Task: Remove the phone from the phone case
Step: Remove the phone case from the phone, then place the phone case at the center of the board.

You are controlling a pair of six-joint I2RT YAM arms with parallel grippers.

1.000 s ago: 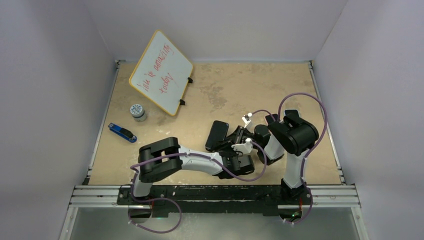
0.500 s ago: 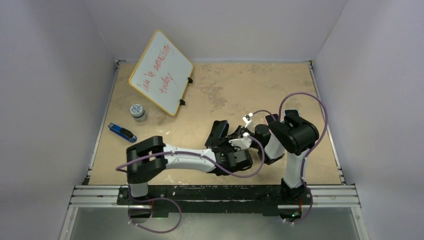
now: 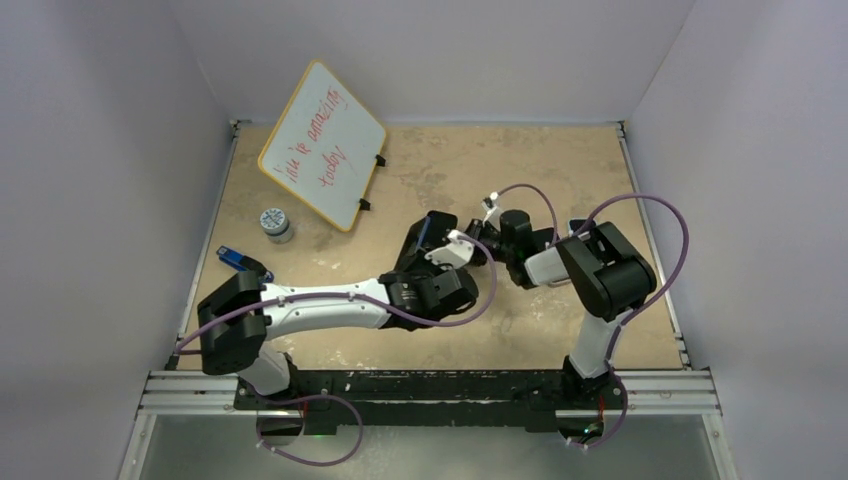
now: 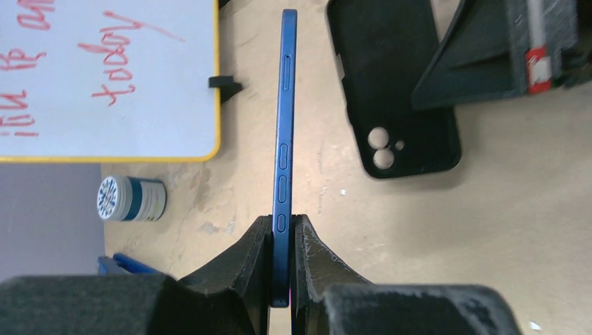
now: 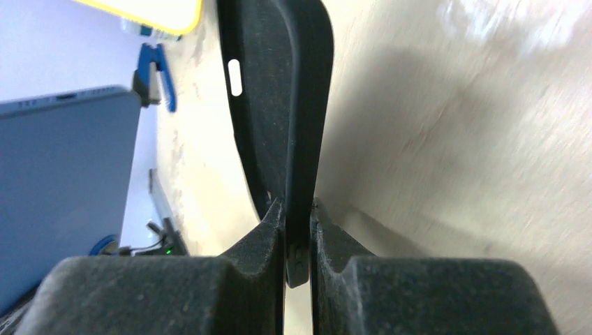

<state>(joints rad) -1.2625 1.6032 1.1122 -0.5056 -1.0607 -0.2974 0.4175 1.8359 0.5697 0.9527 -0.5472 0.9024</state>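
The only writing that reads clearly is on the whiteboard point(image 3: 322, 145), yellow-framed and lying at an angle at the far left of the table point(image 3: 560, 170). It carries red marker script whose lower line says "today", while the line above is looser and its last word looks like "amazing". A small round tin point(image 3: 276, 224) stands just near of the board, its lid printed in blue and white too finely to read. Nearer again, by the left edge, lies a blue tool point(image 3: 243, 262) with a black part. Two black clips point(image 3: 378, 160) sit on the board's right edge. In the middle of the table, the left gripper point(image 4: 283, 230) is clamped tight on the lower end of the blue phone point(image 4: 284, 139), which is held edge-on so its side buttons face the wrist camera. The phone is out of the case point(image 4: 391, 84) and clear of it, with the black case hanging just to its right. The inside of the case and its camera cut-out face the left wrist. The right gripper point(image 5: 297, 216) is pinched shut on the case's rim, the thin wall squeezed between both pads. From above, the left wrist and the looping purple cables point(image 3: 480, 300) cover most of the phone and case, so little of either shows there.
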